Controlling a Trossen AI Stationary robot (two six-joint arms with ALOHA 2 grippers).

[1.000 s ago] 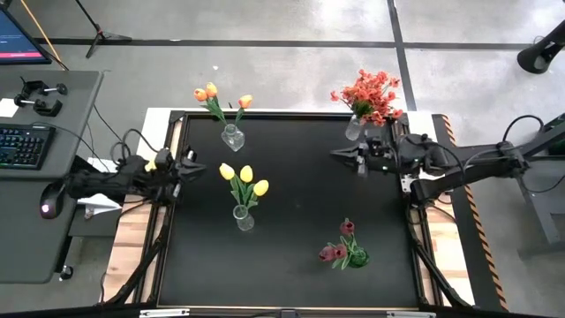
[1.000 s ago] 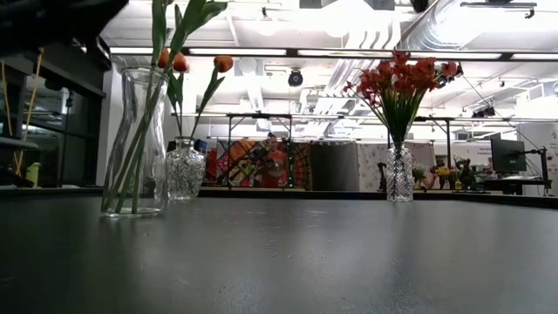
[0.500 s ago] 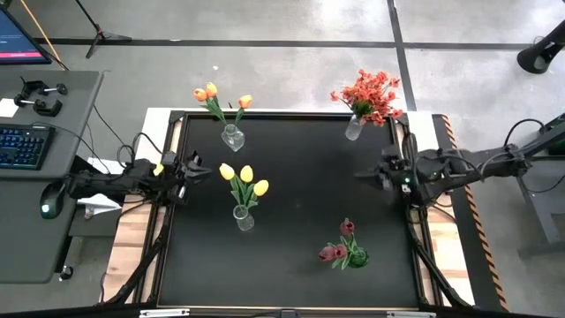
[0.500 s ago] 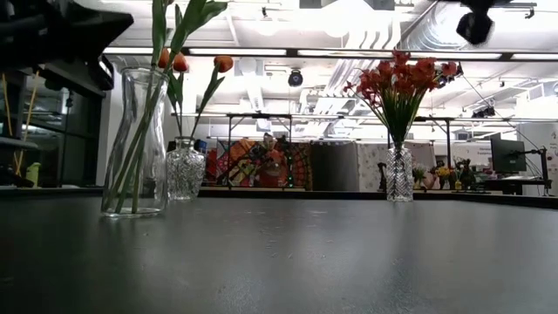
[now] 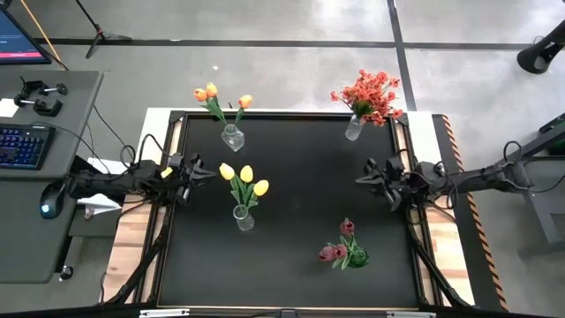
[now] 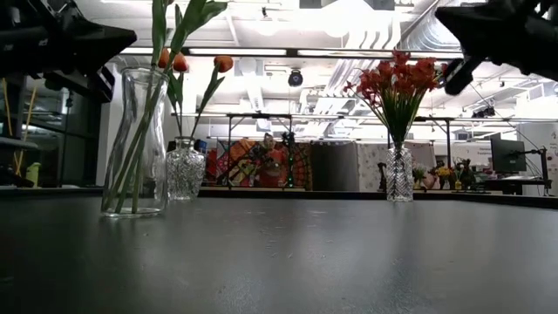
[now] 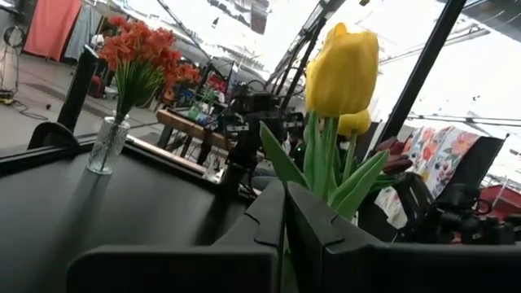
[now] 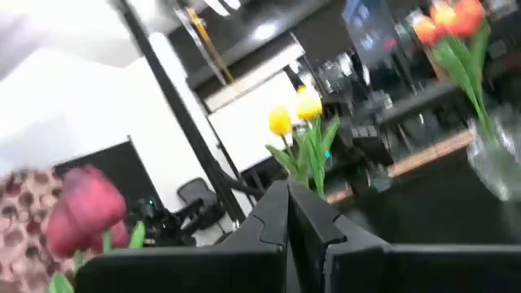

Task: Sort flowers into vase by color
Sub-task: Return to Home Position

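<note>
High view: flowers sorted one colour per vase. Orange tulips [image 5: 219,95] picture's top left, red-orange sprays [image 5: 371,93] top right, yellow tulips [image 5: 244,178] lower left, dark pink tulips [image 5: 338,246] in green vase [image 5: 357,258] lower right. Left end effector [image 5: 203,170] clenched, empty, at tabletop [image 5: 300,221] left edge, just beside yellow tulips. Right end effector [image 5: 362,178] clenched, empty, at right edge. Likely parked aside so no stem gets knocked.

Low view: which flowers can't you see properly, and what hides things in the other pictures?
Low view: the yellow tulips lose their heads at the top edge; only stems show in the clear vase.
Low view: the dark pink tulips fall outside the picture.
Left wrist view: the left gripper hides the clear vase.
</note>
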